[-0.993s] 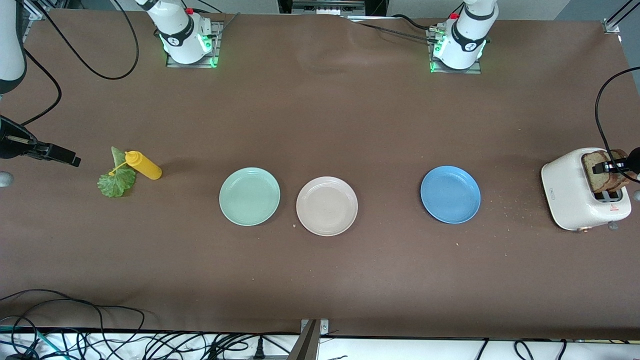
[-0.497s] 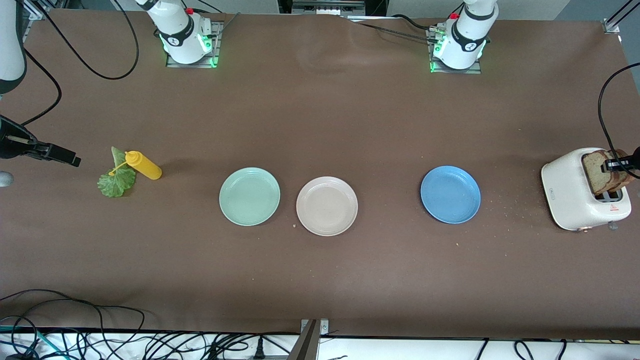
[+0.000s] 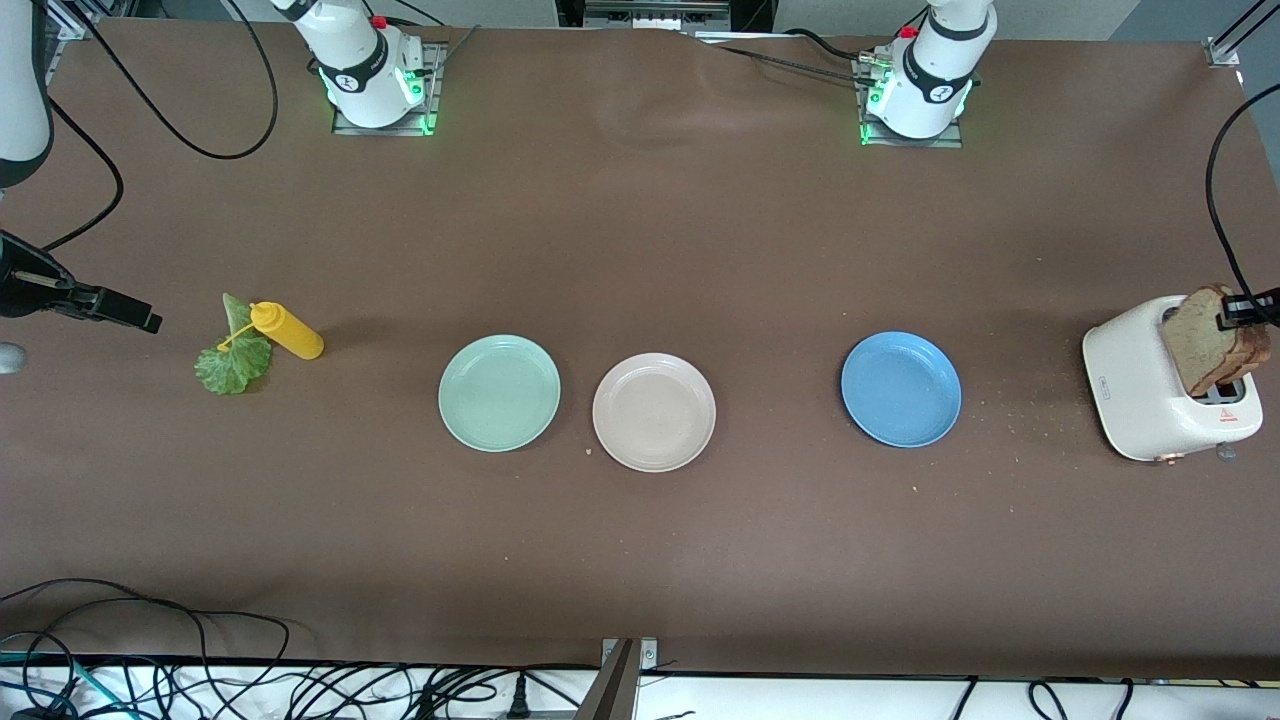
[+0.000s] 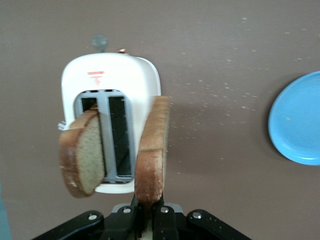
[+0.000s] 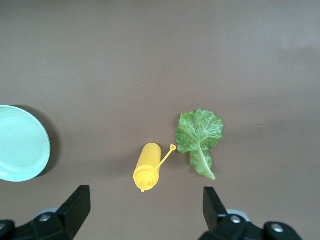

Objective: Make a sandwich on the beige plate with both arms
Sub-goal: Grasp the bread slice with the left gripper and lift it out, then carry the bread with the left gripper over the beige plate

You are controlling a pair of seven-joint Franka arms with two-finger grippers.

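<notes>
The beige plate [image 3: 654, 411] lies bare at mid-table, between a mint-green and a blue plate. No sandwich shows in any view. My left gripper [image 3: 1245, 305] [image 4: 149, 215] is shut on the top edge of a brown bread slice [image 3: 1200, 340] [image 4: 152, 150], which hangs over the white toaster [image 3: 1140, 385] [image 4: 110, 75]. A second slice [image 4: 80, 155] leans out of a toaster slot. My right gripper [image 3: 135, 316] [image 5: 146, 202] hovers open and holds nothing, over the table by the lettuce leaf [image 3: 232, 362] [image 5: 200, 135].
A yellow squeeze bottle [image 3: 288, 332] [image 5: 147, 172] lies on its side against the lettuce. The mint-green plate [image 3: 499, 392] [image 5: 20, 142] and the blue plate [image 3: 900, 389] [image 4: 297, 120] flank the beige one. Crumbs dot the table between the blue plate and the toaster.
My left gripper has closed on the bread slice and risen, drawing it up out of the toaster. The right arm has not moved.
</notes>
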